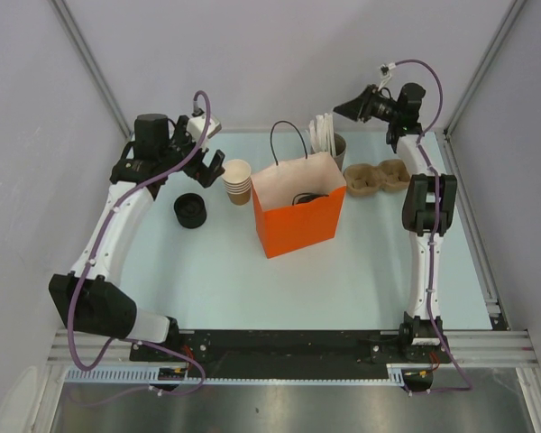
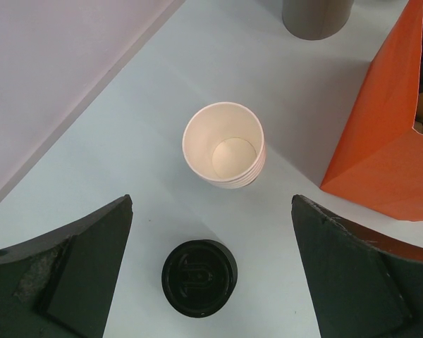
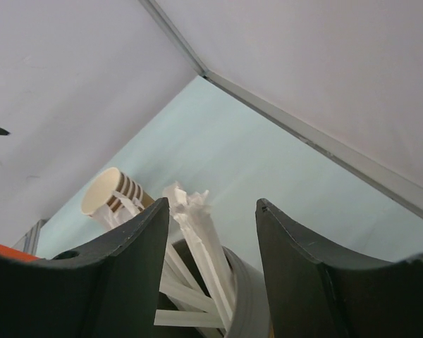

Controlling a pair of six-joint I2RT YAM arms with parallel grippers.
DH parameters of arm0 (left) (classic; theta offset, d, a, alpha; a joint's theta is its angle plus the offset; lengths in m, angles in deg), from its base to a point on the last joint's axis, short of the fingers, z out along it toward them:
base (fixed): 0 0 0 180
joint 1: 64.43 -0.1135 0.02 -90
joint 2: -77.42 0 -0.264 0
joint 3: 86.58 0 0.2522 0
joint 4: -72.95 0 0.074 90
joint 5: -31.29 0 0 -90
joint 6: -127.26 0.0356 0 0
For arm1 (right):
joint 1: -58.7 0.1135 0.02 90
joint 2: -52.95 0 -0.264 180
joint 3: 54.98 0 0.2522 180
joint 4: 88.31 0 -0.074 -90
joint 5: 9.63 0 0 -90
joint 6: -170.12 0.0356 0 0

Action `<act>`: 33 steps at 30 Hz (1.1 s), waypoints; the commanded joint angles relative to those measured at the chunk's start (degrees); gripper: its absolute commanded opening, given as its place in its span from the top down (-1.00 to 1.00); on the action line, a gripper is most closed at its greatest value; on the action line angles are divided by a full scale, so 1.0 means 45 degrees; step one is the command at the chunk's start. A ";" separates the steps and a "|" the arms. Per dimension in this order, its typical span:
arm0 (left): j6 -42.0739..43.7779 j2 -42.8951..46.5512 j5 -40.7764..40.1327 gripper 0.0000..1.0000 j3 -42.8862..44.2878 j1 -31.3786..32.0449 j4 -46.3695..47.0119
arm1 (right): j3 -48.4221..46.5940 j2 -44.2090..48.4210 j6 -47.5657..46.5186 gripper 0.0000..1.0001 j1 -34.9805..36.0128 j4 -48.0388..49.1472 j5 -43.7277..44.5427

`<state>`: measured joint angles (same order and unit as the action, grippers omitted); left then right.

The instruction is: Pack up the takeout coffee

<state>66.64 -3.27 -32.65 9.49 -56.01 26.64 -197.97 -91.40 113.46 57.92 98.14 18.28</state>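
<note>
The orange paper bag (image 1: 298,216) stands open mid-table, and its side shows in the left wrist view (image 2: 381,155). A black-lidded tan cup shows inside the bag. A stack of lidless tan cups (image 1: 238,180) (image 2: 224,148) and a stack of black lids (image 1: 191,210) (image 2: 197,277) stand left of the bag. My left gripper (image 1: 207,165) (image 2: 211,204) is open and empty above them. My right gripper (image 1: 350,108) (image 3: 211,208) is open and empty, raised above the paper-wrapped straws (image 3: 197,232).
A grey holder (image 1: 335,144) (image 3: 250,296) with the straws stands behind the bag. A brown cardboard cup carrier (image 1: 377,178) lies right of the bag. Walls close in the back and both sides. The bag's black handle (image 1: 288,135) sticks up.
</note>
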 commanded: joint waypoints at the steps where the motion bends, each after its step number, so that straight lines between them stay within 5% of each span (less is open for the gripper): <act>1: -0.0202 -0.0039 0.0516 -0.98 0.0344 -0.0134 0.0262 | -0.0033 -0.0226 0.2138 -0.15 -0.0374 0.2967 -0.0715; 23: -0.0358 0.0000 0.0634 -0.99 0.0207 -0.0134 0.0360 | -0.0247 -0.0226 -0.1471 -0.07 0.0504 -0.0603 -0.0657; 33: -0.0417 -0.0019 0.0653 -0.99 0.0050 -0.0134 0.0457 | -0.0267 -0.0207 -0.1746 0.20 0.0524 -0.1073 -0.0676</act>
<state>65.70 -3.81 -31.49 9.49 -56.01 26.92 -197.03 -91.90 106.69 60.22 93.22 15.22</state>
